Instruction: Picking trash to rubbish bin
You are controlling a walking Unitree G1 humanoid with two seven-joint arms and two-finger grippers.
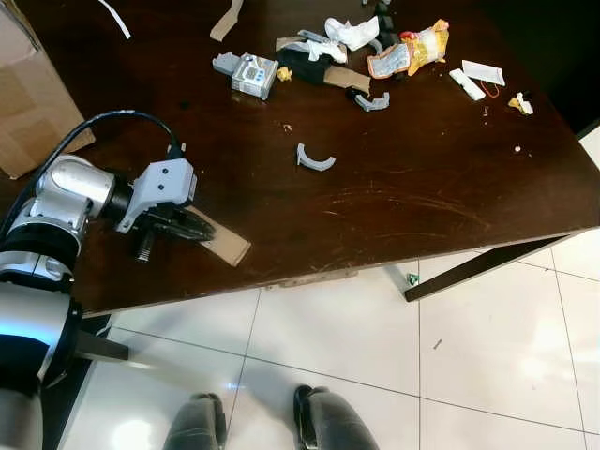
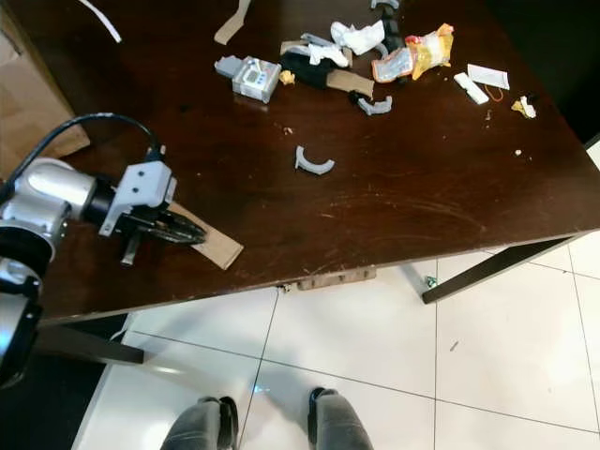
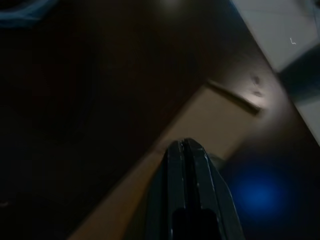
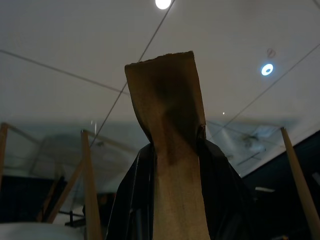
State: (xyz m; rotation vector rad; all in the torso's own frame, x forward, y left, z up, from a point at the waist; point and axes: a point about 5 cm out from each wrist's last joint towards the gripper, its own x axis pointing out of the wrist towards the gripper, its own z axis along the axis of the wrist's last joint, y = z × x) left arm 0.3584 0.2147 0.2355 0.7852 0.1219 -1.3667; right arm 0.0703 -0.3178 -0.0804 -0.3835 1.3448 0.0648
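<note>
reaching low over a cardboard strip at the table's near edge

the left gripper [image 1: 192, 230] lies low over the dark wooden table [image 1: 431, 187], close to its near edge, with its black fingers pointing along a flat cardboard strip [image 1: 225, 246]. in the left wrist view the two fingers [image 3: 187, 200] are pressed together with no gap between them, and they rest on top of the strip [image 3: 210, 120], not around it, so this gripper has hold of nothing.

the right wrist view shows what the eye views do not: the right gripper [image 4: 172, 165] is clamped on another cardboard strip [image 4: 170, 125], which stands up between the black fingers and is a little twisted, with pale floor tiles and thin table legs behind it.

the eye views show the other trash at the far side of the table: a grey curved plastic piece [image 1: 314, 159] alone near the middle, a small grey box [image 1: 253, 75], an orange snack wrapper [image 1: 410, 52], crumpled white paper [image 1: 349, 33] and a white packet [image 1: 483, 72]. a brown cardboard box [image 1: 28, 103] stands at the far left corner.

the strip under the left gripper is just beside the near edge, with one corner almost at it. between it and the curved piece there is wide bare wood. below the edge is white tiled floor [image 1: 375, 356], and a person's two feet [image 1: 258, 422] stand there. the table's right side runs slanted toward the tiles.
</note>
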